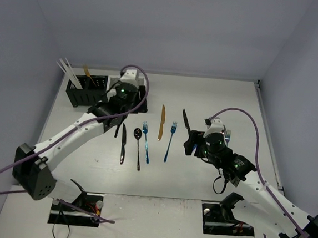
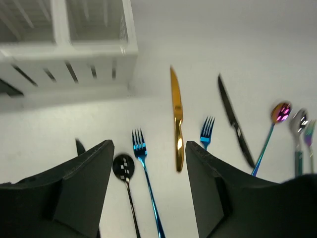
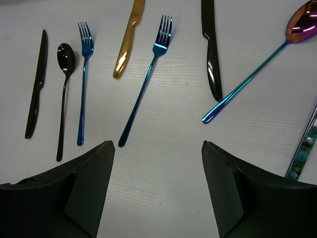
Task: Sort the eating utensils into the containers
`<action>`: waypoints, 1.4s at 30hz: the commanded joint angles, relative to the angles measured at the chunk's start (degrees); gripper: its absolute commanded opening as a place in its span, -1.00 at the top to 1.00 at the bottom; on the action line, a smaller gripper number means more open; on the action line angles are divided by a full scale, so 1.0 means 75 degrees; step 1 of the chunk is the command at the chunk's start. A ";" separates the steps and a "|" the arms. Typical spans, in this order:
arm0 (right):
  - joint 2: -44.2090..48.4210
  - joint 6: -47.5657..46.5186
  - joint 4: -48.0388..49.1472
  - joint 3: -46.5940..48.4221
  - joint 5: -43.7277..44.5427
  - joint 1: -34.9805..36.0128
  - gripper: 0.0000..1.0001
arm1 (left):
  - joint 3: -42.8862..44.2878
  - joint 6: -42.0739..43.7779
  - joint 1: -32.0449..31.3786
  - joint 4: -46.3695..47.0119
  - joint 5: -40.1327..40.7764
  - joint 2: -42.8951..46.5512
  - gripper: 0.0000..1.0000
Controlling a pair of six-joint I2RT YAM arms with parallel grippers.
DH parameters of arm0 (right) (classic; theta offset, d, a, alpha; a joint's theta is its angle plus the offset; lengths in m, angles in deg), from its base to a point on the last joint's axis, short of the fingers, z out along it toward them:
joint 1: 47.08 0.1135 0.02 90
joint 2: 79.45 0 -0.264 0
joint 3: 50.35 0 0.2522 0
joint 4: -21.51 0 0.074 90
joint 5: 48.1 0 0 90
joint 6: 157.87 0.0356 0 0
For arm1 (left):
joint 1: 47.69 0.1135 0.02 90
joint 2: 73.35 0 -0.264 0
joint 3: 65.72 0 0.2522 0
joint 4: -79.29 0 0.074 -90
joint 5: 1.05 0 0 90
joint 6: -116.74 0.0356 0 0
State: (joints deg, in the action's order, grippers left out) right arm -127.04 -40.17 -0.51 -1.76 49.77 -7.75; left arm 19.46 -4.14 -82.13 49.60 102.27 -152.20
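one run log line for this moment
left gripper: open, empty, near white caddy | right gripper: open, empty, gold knife ahead | black caddy: chopsticks, gold utensil inside

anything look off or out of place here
Nothing spilled or damaged. The chopsticks lean far out of the black caddy, and the iridescent spoon lies slanted, its handle tip close to the black knife but not touching.

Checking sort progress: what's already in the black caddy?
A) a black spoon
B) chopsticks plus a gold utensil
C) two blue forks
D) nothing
B: in the top view, pale chopsticks and a gold utensil stick up out of the black caddy.
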 commanded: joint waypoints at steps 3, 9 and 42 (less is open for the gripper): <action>0.0220 0.0287 0.0175 0.0103 0.0013 -0.0041 -0.36 | -0.0076 -0.1752 -0.0671 -0.1548 -0.0400 -0.1360 -0.08; 0.0296 0.0300 0.0101 0.0035 -0.0007 -0.0041 -0.36 | 0.0070 -0.2234 -0.0933 -0.1533 -0.0728 -0.2584 0.14; 0.0436 0.0194 -0.0013 -0.0034 0.0052 -0.0035 -0.37 | 0.1532 -0.0664 -0.0845 -0.1343 0.0873 -0.1682 1.00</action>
State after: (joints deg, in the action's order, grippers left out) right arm -123.22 -38.33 -2.57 -3.08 49.52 -7.75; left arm 24.83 -17.18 -88.98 36.62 98.90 -178.18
